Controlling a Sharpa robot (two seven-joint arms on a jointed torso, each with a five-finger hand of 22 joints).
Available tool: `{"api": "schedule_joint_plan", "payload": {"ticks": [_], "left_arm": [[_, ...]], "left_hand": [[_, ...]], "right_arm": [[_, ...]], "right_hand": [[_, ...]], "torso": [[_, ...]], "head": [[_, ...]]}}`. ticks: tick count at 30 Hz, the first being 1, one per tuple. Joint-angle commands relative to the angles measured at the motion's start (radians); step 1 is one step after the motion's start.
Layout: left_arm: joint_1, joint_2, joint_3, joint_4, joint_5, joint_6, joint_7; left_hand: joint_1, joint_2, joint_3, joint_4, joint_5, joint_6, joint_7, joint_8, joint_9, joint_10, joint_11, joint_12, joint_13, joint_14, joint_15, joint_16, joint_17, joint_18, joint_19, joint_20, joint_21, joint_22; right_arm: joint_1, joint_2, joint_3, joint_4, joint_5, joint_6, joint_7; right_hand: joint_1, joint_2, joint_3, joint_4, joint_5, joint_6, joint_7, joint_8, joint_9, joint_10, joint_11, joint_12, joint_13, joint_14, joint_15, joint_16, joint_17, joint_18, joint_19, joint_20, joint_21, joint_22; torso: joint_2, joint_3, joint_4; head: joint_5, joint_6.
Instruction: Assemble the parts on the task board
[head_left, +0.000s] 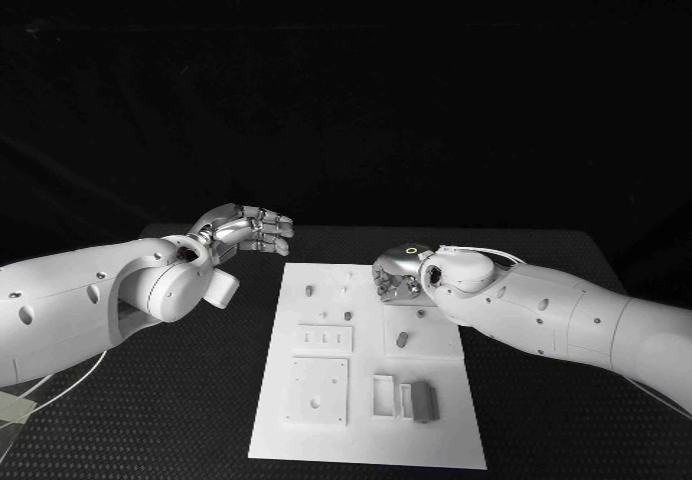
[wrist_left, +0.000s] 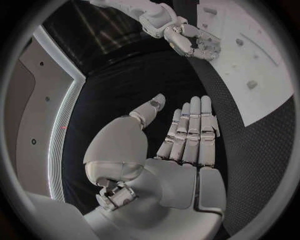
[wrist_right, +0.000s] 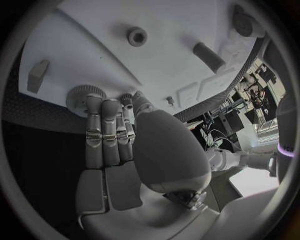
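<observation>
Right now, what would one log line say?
left hand: open, off board | right hand: fingertips at gear on task board | assembly: unfinished

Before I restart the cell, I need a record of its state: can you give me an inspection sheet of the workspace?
Surface: black table, white task board lying flat in the middle.
Job's things: small grey parts on the board, among them a peg, a block and a round toothed part at the board's edge.
Clutter: nothing seen.
Hands: left hand off the board, fingers straight, holding nothing; right hand has its fingertips at the toothed part, grip unclear.
Cables: thin white cable at the right wrist; another beneath the left arm.
Surroundings: lab equipment beyond the table.
</observation>
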Motion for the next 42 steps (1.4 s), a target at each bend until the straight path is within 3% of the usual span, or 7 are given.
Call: {"api": "schedule_joint_plan", "payload": {"ticks": [1,9,22,27,31,38,42], "left_arm": [[0.002,0.002,0.001,0.002,0.001,0.008,0.011],[0.004,0.001,0.003,0.003,0.001,0.008,0.010],[0.005,0.002,0.003,-0.002,0.001,0.009,0.010],[0.005,0.001,0.003,0.000,0.001,0.009,0.010],[0.005,0.000,0.003,0.000,0.001,0.008,0.010],[0.005,0.000,0.003,0.001,0.004,0.007,0.011],[0.005,-0.001,0.003,0.002,0.005,0.006,0.011]], "left_hand": [[-0.011,-0.002,-0.004,0.002,-0.001,-0.003,0.008,-0.007,-0.002,0.000,0.006,-0.007,-0.002,0.001,0.005,-0.006,0.002,-0.009,-0.002,-0.007,-0.007,-0.001],[-0.011,-0.002,-0.004,0.003,-0.001,-0.003,0.008,-0.007,-0.002,-0.001,0.006,-0.007,-0.002,0.001,0.005,-0.007,0.002,-0.010,-0.002,-0.007,-0.007,-0.001],[-0.011,-0.003,-0.005,0.003,-0.001,-0.004,0.009,-0.007,-0.002,-0.001,0.006,-0.009,-0.002,0.001,0.005,-0.009,0.003,-0.010,-0.002,-0.007,-0.009,-0.002],[-0.011,-0.003,-0.005,0.003,-0.001,-0.004,0.009,-0.007,-0.002,-0.001,0.006,-0.009,-0.003,0.001,0.005,-0.009,0.004,-0.010,-0.002,-0.007,-0.009,-0.002],[-0.011,-0.003,-0.005,0.003,-0.001,-0.004,0.009,-0.007,-0.002,-0.001,0.006,-0.009,-0.003,0.001,0.005,-0.009,0.004,-0.010,-0.002,-0.007,-0.009,-0.002],[-0.018,-0.003,-0.007,0.009,-0.001,-0.006,0.011,-0.009,-0.003,-0.001,0.007,-0.013,-0.004,0.001,0.006,-0.013,0.006,-0.011,-0.001,-0.007,-0.012,-0.001],[-0.019,-0.003,-0.007,0.010,-0.001,-0.006,0.011,-0.009,-0.003,-0.001,0.007,-0.013,-0.004,0.001,0.006,-0.013,0.007,-0.011,-0.001,-0.007,-0.012,-0.001]], "right_arm": [[-0.011,0.008,-0.003,-0.007,-0.026,0.030,-0.004],[-0.020,0.014,-0.003,-0.013,-0.048,0.046,-0.013],[-0.025,0.014,-0.004,-0.007,-0.094,0.075,-0.025],[-0.026,0.013,-0.004,-0.002,-0.114,0.037,-0.035],[-0.027,0.013,-0.004,0.003,-0.127,0.010,-0.046],[-0.027,0.009,-0.004,0.017,-0.129,-0.066,-0.060],[-0.027,0.005,-0.003,0.024,-0.129,-0.083,-0.067]], "right_hand": [[0.010,0.007,0.007,-0.003,0.005,0.009,0.001,-0.004,0.002,0.008,0.002,0.000,-0.002,0.004,-0.002,0.005,0.002,0.092,-0.003,-0.009,0.008,0.023],[0.040,0.021,0.007,-0.017,0.005,0.013,0.000,-0.007,0.002,0.013,0.001,0.000,-0.003,0.003,-0.003,0.007,0.003,0.092,-0.010,-0.008,0.014,0.023],[0.059,0.009,-0.009,-0.024,0.005,0.024,-0.003,-0.008,0.004,0.033,-0.005,0.006,0.002,0.000,-0.008,0.007,0.004,0.092,-0.018,-0.004,0.021,0.022],[0.096,0.013,0.010,-0.035,0.006,0.051,-0.013,0.001,0.010,0.063,-0.014,0.018,0.011,0.004,-0.018,0.008,0.005,0.091,-0.018,-0.004,0.024,0.020],[0.104,-0.002,0.047,-0.017,0.006,0.077,-0.022,0.007,0.015,0.092,-0.025,0.027,0.021,0.012,-0.027,0.011,0.006,0.092,-0.012,-0.004,0.033,0.021],[0.097,-0.004,0.080,0.002,0.006,0.133,-0.043,0.024,0.029,0.145,-0.046,0.043,0.039,0.028,-0.048,0.019,0.010,0.092,0.000,-0.014,0.055,0.023],[0.095,-0.007,0.087,0.003,0.006,0.145,-0.047,0.024,0.031,0.158,-0.052,0.046,0.043,0.034,-0.054,0.022,0.012,0.092,0.005,-0.018,0.064,0.023]], "torso": [[0.002,0.0000,0.0008],[0.005,0.0008,0.0009],[0.004,0.0007,0.0001],[0.005,0.0007,0.0004],[0.005,0.0010,0.0006],[0.006,0.0007,0.0012],[0.006,0.0005,0.0005]], "head": [[0.000,-0.002],[0.001,-0.001],[0.001,-0.007],[0.001,-0.006],[0.000,-0.005],[-0.002,-0.002],[-0.002,0.000]]}}
